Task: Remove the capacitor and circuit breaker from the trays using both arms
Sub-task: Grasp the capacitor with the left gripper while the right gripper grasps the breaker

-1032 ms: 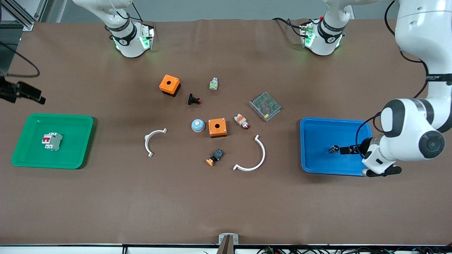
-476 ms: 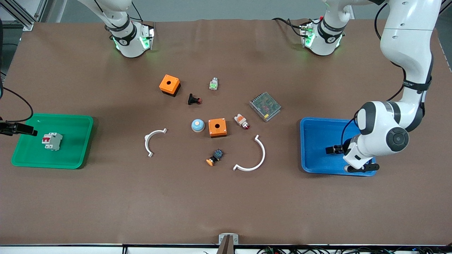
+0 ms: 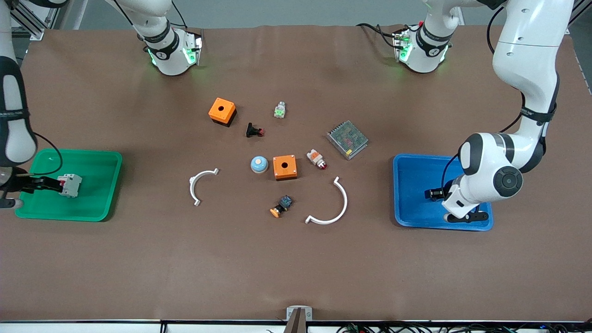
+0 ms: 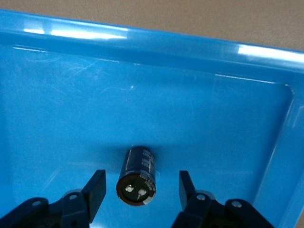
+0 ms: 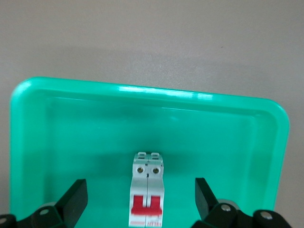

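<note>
1. My left gripper [image 4: 137,190] sits spread around the capacitor [image 4: 137,175] in the blue tray [image 3: 411,185].
2. My right gripper [image 5: 140,199] is coming down open above the breaker [image 5: 147,190] in the green tray [image 3: 92,159].
3. Brown table [image 3: 296,268]; only the wrist views show the gaps.

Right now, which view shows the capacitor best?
The left wrist view: the capacitor lies unobstructed in the blue tray, between the open left gripper fingers. The front view hides it under the arm; the right wrist view misses it.
</note>
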